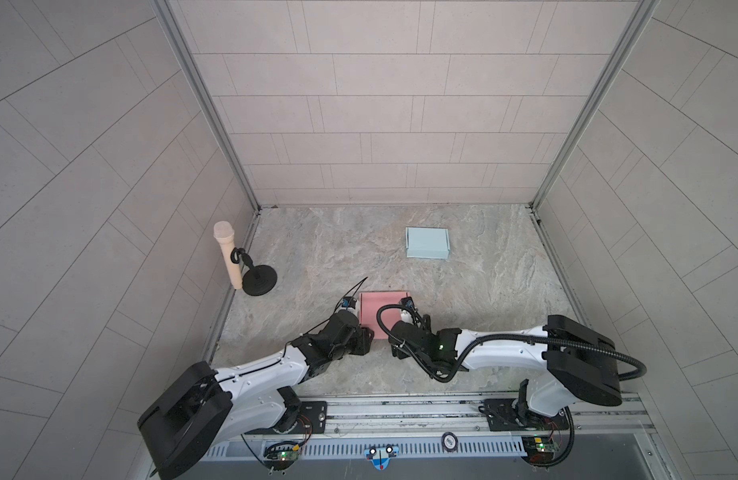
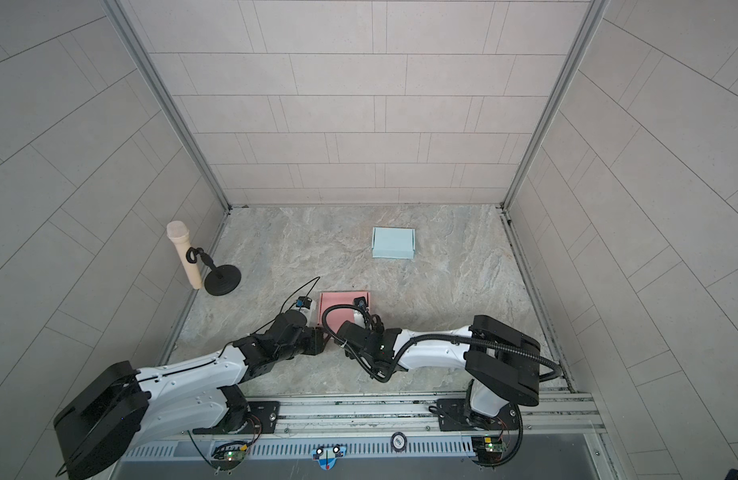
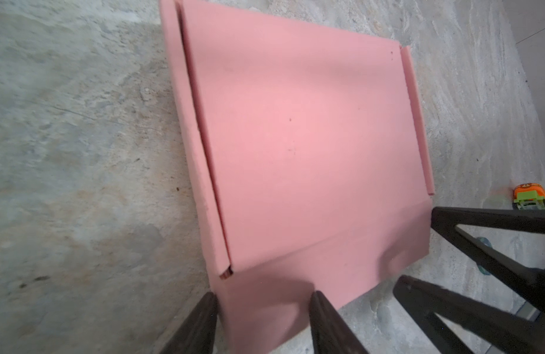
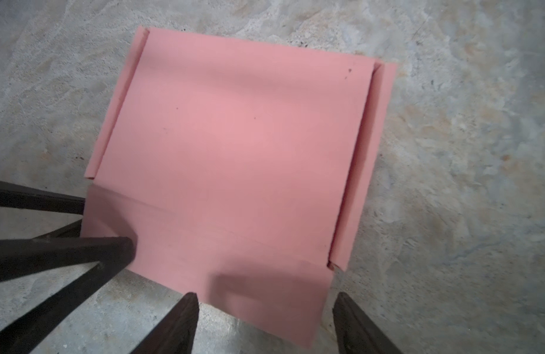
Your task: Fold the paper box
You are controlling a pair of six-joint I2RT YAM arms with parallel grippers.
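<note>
Pink paper box [image 1: 371, 307]: a flat die-cut blank of stiff, matte card, which lay on the near middle of the grey, veined stone-look tabletop [image 1: 483, 311], between the two arms. Its narrow side strips [image 4: 366, 159] were turned in along their creases. The wide near flap [image 4: 234, 245], scored with faint parallel lines, lay flat and was not yet raised. Step judged in hand: lifting that near flap. Left gripper [image 3: 263, 297]: slim black fingers spread apart astride the flap's left corner, clamping nothing. Right gripper [image 4: 266, 297]: likewise spread, astride the flap's right part, nothing held. The next move likely called for both to catch the thin edge and lift evenly, lest the card buckle. Also present: a folded pale blue box [image 1: 426, 243], far and right of centre, and a beige microphone [image 1: 228, 253] on a round black stand [image 1: 257, 282] at the left edge.
</note>
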